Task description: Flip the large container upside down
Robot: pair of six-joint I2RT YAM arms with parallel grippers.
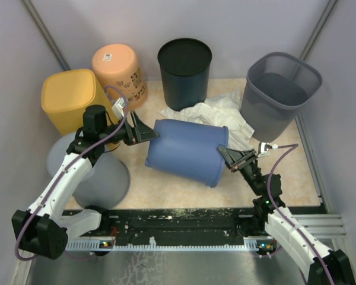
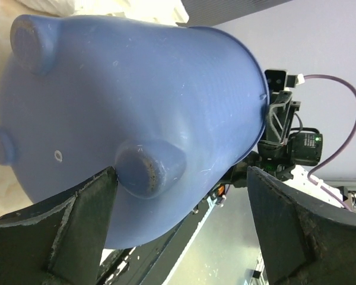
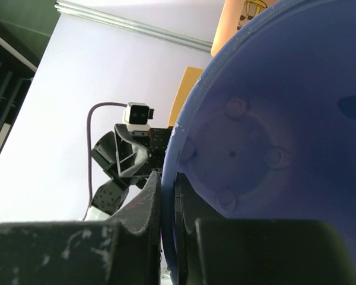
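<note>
One blue bin [image 1: 187,151], five other bins [image 1: 68,98] [image 1: 115,65] [image 1: 184,68] [image 1: 279,95] [image 1: 101,178], one white cloth [image 1: 216,113], two arms [image 1: 65,178] [image 1: 291,228].

Left tool [image 2: 181,175], spread wide, faces the blue container [image 2: 136,89].

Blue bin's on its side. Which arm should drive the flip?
Right, probably: the right pincer grips the blue bin by its rim. The left pincer sits open at its footed base, gripping nothing.
</note>
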